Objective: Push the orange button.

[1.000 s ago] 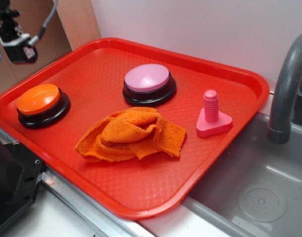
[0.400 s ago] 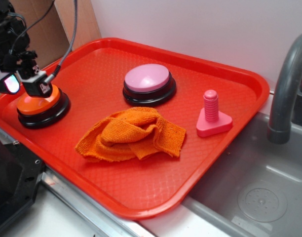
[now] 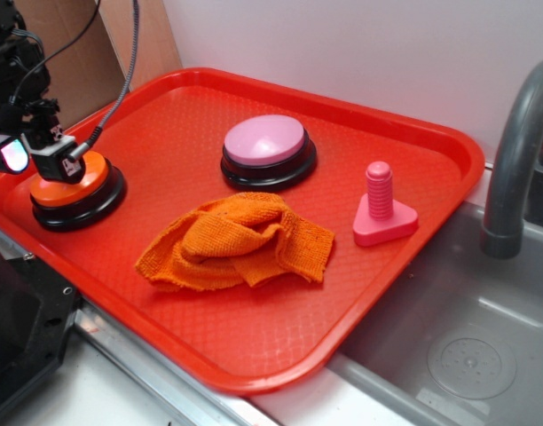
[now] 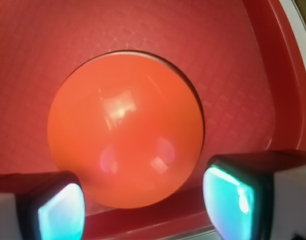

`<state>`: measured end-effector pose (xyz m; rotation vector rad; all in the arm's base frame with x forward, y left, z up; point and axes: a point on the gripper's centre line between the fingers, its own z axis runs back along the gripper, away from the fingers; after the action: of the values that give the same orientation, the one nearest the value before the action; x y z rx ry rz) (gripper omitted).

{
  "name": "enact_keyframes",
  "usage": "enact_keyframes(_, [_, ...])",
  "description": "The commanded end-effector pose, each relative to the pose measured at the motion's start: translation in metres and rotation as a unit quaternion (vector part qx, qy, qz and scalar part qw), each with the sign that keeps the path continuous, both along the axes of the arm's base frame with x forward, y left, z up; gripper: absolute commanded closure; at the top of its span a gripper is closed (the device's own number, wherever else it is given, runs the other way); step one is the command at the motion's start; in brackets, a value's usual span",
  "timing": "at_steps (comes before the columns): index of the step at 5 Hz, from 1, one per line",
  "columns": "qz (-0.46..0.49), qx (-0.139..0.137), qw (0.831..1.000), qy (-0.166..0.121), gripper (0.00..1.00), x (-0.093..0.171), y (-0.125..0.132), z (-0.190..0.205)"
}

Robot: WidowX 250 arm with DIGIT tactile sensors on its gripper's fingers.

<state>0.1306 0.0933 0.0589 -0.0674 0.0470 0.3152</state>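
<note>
Since earlier frame: I dropped almost straight down onto orange button (image 3: 74, 185), near-left on tray (image 3: 254, 355). My jaws apart, pads (image 4: 228, 202) straddling dome's far-left edge. Judgement: at contact or just short of it; whether button is pressed, cannot tell.

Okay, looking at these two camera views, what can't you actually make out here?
- Exterior view: the gripper covers the left part of the orange button, so contact with the dome cannot be confirmed.
- Wrist view: the fingertips are blurred and cut off by the bottom edge, and only the button and red tray show.
- Exterior view: the faucet is cut off at the right edge.
</note>
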Motion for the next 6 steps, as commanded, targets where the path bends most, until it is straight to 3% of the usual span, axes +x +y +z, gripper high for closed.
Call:
enact_keyframes(1, [-0.012, 0.011, 1.000, 0.002, 0.00, 0.0019, 0.0038, 0.0082])
enact_keyframes(3, [-0.021, 0.005, 1.000, 0.020, 0.00, 0.0001, 0.0042, 0.0115])
enact_keyframes(4, [-0.023, 0.002, 1.000, -0.003, 0.00, 0.0001, 0.0031, 0.0149])
enact_keyframes(6, [-0.023, 0.002, 1.000, -0.003, 0.00, 0.0001, 0.0031, 0.0149])
